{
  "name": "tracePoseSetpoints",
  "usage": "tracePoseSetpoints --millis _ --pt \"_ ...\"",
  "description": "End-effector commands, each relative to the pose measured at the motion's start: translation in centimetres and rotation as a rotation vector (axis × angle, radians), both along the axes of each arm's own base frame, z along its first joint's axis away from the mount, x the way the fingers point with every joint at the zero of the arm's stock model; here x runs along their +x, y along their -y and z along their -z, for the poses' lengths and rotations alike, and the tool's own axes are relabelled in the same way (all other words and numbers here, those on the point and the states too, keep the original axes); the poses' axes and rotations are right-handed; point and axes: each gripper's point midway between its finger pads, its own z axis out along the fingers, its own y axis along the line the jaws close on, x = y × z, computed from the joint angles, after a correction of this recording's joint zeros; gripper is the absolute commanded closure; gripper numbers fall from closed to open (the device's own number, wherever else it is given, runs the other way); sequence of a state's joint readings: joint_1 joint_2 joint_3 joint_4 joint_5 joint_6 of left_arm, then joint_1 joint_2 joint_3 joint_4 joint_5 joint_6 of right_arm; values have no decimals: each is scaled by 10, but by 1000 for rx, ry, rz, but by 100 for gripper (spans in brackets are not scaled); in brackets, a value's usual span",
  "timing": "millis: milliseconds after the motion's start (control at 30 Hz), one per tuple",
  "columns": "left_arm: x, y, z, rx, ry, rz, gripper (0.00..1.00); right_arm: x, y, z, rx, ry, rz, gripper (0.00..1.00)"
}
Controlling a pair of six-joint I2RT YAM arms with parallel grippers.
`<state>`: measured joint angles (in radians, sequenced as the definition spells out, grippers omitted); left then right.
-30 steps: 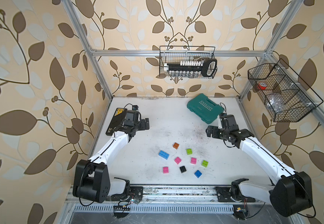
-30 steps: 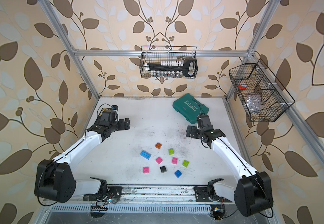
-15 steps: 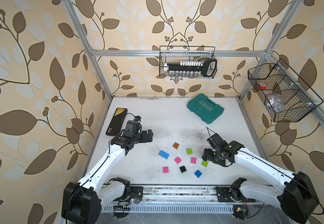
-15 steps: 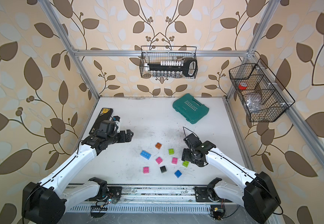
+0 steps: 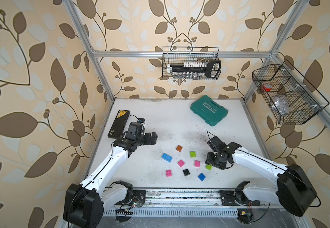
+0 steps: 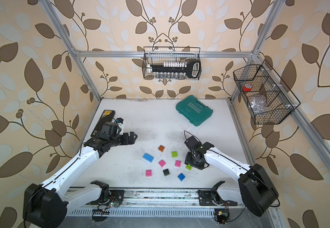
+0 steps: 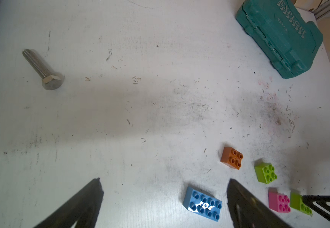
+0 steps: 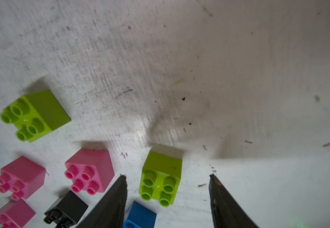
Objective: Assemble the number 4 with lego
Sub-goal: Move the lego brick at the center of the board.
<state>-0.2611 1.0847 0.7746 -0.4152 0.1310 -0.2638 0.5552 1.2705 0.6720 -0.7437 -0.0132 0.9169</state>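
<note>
At the far left of the white table, a black box with a yellow label lies along the edge. The left gripper hovers near it, jaws spread wide and holding nothing; its wrist view shows a steel bolt lying alone on the bare surface. The lego lies loose in the near middle of the table, no two bricks joined: the long blue brick, a pink brick, the orange brick, a second pink brick, the black brick, a lime green brick, a third pink brick and the small blue brick. The other lime green brick sits on the table between the fingers of the right gripper, whose jaws stand partly open astride it with a gap on each side, so nothing is gripped. The teal tool case rests toward the back right.
</note>
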Motion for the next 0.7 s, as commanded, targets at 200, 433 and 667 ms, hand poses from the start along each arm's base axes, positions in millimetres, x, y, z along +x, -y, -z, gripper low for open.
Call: tracePoseSetpoints --millis 200,433,667 --pt "4 0 -6 -1 26 0 1 -9 -9 12 26 -77 -4 42" --pt "5 -2 -7 10 29 -5 1 -14 -10 14 19 -95 -6 48" --pt "5 -1 -5 14 18 -3 1 -13 -11 17 10 -107 -9 57"
